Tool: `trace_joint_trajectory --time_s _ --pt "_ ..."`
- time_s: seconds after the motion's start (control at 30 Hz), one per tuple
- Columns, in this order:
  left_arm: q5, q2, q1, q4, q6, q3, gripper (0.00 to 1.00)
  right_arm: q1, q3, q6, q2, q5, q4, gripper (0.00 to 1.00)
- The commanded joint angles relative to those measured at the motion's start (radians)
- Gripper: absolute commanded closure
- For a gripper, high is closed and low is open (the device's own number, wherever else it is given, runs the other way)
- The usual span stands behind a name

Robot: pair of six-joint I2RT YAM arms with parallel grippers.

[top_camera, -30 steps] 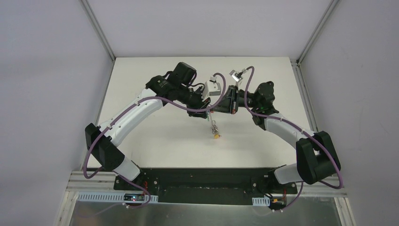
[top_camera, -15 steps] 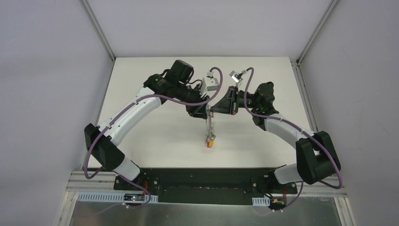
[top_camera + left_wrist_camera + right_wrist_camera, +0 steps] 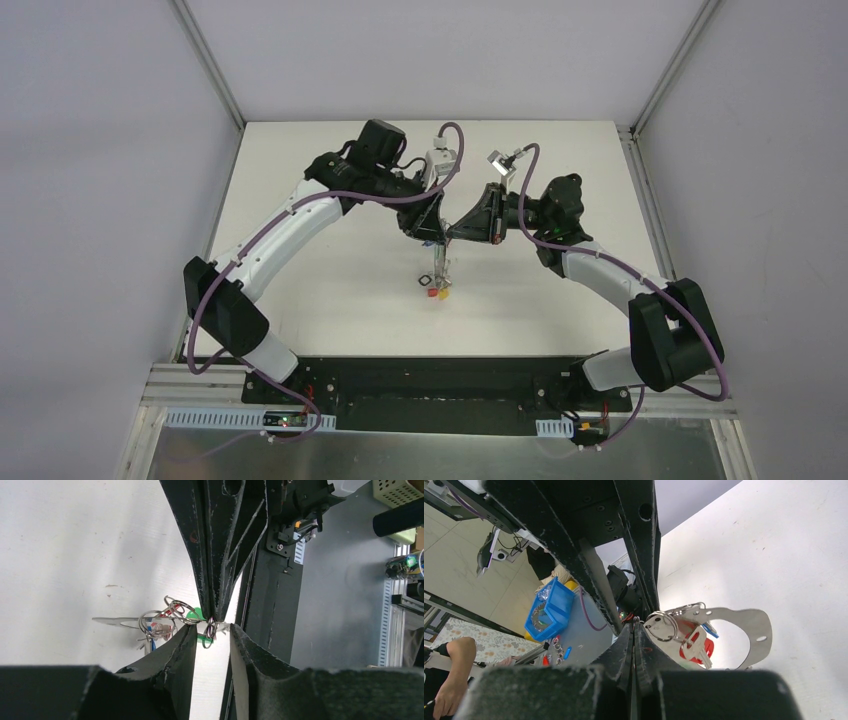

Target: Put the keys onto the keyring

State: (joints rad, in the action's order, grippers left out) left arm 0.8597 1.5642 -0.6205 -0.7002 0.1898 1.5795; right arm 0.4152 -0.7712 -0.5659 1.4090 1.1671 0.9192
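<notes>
The keys (image 3: 696, 647) hang in a tangled bunch, with red, blue and green tags among them. The keyring (image 3: 758, 622) shows as a broad silver loop behind them. The bunch dangles over the table (image 3: 340, 310), about midway between its left and right edges and a little closer to the near edge than the far one. At the top, a small wire ring (image 3: 210, 628) sits at the tips of the right gripper (image 3: 634, 626), whose fingers are pressed together on it. The left gripper (image 3: 212, 632) flanks the same ring with its jaws apart, gripping nothing. The pinch is on thin wire, so a slip could drop the whole bunch. The left fingers, closing so near the right ones, might also bump them or catch the wrong strand, since the tangle hides which wire is which.
</notes>
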Motion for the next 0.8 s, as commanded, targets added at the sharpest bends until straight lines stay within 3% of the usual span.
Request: trace_joint_trajectory --time_s 0.0,0.4,0.77 --pt "0.062 0.021 0.003 0.034 -0.04 0.012 0.71 -0.005 -0.01 0.004 -0.036 0.014 0.058 1.0" --pt "0.093 0.011 0.02 0.047 -0.059 -0.021 0.76 -0.01 -0.008 0.007 -0.035 0.013 0.058 1.0" --pt "0.149 -0.02 0.054 0.123 -0.124 -0.068 0.72 -0.014 -0.007 0.009 -0.031 0.011 0.057 1.0"
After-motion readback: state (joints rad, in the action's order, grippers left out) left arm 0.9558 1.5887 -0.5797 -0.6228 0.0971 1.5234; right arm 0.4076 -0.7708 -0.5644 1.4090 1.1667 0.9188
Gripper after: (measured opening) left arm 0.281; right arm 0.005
